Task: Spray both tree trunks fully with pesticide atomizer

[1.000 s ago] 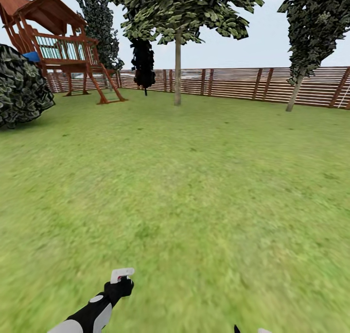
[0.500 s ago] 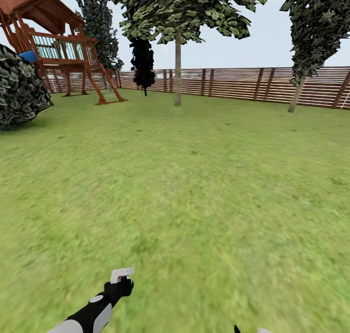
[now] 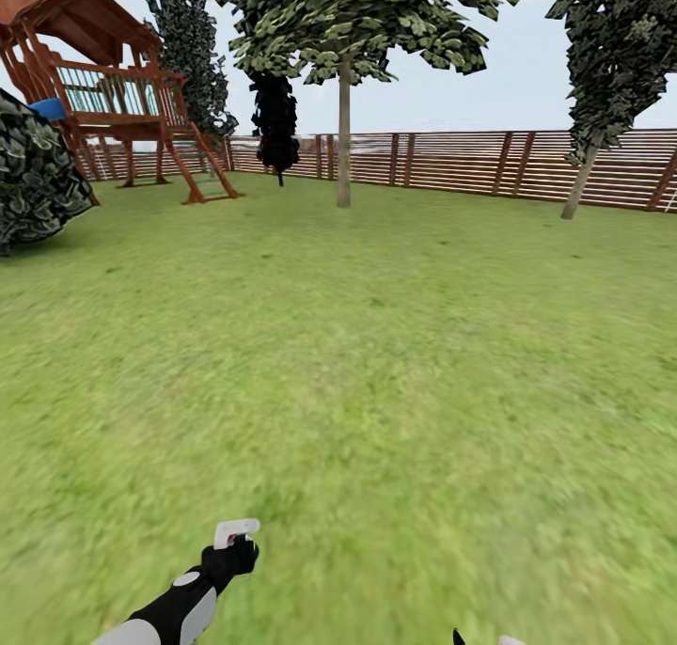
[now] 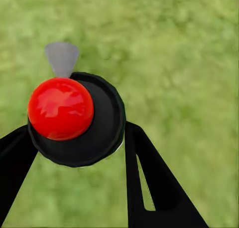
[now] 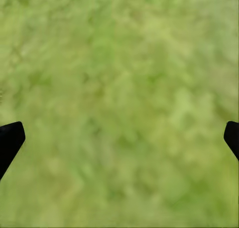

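My left gripper (image 3: 233, 543) hangs low over the grass, shut on the pesticide atomizer (image 3: 235, 531), whose white part pokes up past the fingers. In the left wrist view the atomizer (image 4: 102, 125) is a black round body with a red knob and a grey nozzle, clamped in the left gripper (image 4: 77, 134) between black fingers (image 4: 149, 183). A tree (image 3: 344, 137) with a pale straight trunk stands far ahead by the fence. A second tree (image 3: 575, 189) leans at the far right. My right gripper (image 5: 119, 138) is open over bare grass, its fingertips (image 5: 11, 138) wide apart.
A brown slat fence (image 3: 451, 161) closes the far side of the lawn (image 3: 357, 344). A wooden play tower (image 3: 113, 100) stands at the far left, a round dark bush (image 3: 33, 180) in front of it. A black-leaved thin tree (image 3: 276, 118) stands near the fence.
The whole picture has shifted slightly: the bush slides left and the right tree drifts right, so the camera has moved. Both arms keep their place in the view.
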Robot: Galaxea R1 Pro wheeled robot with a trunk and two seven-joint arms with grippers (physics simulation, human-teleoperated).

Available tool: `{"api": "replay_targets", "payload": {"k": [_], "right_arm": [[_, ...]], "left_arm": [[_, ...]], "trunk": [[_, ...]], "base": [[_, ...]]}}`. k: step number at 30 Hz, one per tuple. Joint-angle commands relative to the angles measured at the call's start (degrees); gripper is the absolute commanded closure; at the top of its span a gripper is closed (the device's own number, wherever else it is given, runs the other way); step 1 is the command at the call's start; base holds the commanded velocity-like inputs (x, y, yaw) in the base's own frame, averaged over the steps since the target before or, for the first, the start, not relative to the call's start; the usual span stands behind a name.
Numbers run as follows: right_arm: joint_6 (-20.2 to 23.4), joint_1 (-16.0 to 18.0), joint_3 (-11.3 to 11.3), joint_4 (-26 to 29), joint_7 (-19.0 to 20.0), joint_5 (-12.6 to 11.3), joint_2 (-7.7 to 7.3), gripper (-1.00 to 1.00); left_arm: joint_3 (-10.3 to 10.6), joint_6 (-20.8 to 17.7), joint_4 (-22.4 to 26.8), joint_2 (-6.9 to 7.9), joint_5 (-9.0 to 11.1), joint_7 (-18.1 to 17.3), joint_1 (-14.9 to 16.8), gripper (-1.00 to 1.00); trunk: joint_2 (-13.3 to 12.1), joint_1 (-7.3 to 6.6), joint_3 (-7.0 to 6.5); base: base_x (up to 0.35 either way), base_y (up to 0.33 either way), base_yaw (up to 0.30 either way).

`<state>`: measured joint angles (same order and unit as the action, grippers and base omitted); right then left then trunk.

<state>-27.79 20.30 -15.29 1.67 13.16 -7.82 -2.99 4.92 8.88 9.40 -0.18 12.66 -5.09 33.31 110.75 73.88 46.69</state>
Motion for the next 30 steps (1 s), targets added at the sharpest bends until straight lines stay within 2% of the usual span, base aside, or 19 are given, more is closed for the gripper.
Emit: {"api": "replay_targets", "payload": {"k": [1, 30], "right_arm": [[0.01, 0.00, 0.00, 0.00, -0.01, 0.00, 0.00, -1.00], [0.00, 0.00, 0.00, 0.00, 0.01, 0.00, 0.00, -1.00]], "left_arm": [[0.00, 0.00, 0.01, 0.00, 0.00, 0.00, 0.00, 1.00], [0.00, 0.00, 0.01, 0.00, 0.00, 0.00, 0.00, 1.00]], "trunk": [[0.00, 0.00, 0.00], [0.00, 0.00, 0.00]], "base": [[0.338, 0.000, 0.000], [0.337, 0.000, 0.000]]}}
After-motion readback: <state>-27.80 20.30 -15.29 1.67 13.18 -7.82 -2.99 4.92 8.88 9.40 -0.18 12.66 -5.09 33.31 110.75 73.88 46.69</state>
